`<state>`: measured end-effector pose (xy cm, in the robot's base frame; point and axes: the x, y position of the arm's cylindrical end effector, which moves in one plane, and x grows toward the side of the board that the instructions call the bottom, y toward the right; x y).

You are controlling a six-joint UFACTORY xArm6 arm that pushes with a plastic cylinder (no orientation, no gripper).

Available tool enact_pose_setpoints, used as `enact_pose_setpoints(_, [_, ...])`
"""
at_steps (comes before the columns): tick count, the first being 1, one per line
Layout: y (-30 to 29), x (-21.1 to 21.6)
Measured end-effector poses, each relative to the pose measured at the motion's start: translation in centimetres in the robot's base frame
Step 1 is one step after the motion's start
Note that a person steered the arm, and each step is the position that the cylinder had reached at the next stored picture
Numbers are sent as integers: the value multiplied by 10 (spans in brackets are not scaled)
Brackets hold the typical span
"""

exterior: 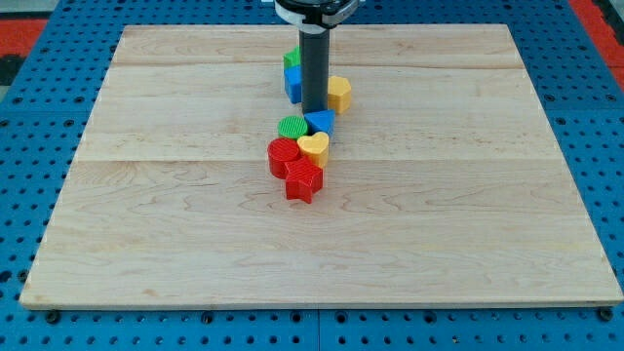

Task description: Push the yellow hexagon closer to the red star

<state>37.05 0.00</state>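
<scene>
The yellow hexagon [338,94] lies near the top middle of the wooden board [468,214]. The red star [303,181] lies lower down, at the bottom end of a cluster of blocks in the board's middle. My tip [314,110] stands right at the hexagon's left side, just above a blue triangular block [321,121]. I cannot tell whether the tip touches the hexagon. The rod hides part of the blocks behind it.
A blue block [292,84] and a green block [292,58] sit left of the rod. A green round block [292,128], a yellow heart [313,146] and another red block [283,155] lie between the hexagon and the star.
</scene>
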Motion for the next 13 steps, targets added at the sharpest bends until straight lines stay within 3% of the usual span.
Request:
enact_pose_setpoints(1, [0,-3])
enact_pose_setpoints(2, [0,-34])
enact_pose_setpoints(4, [-92,-46])
enact_pose_setpoints(5, [-103,-71])
enact_pose_setpoints(7, [10,-67])
enact_pose_setpoints(8, [63,-38])
enact_pose_setpoints(9, [81,-9])
enact_pose_setpoints(10, [80,-19])
enact_pose_setpoints(12, [80,32])
enact_pose_setpoints(13, [80,33])
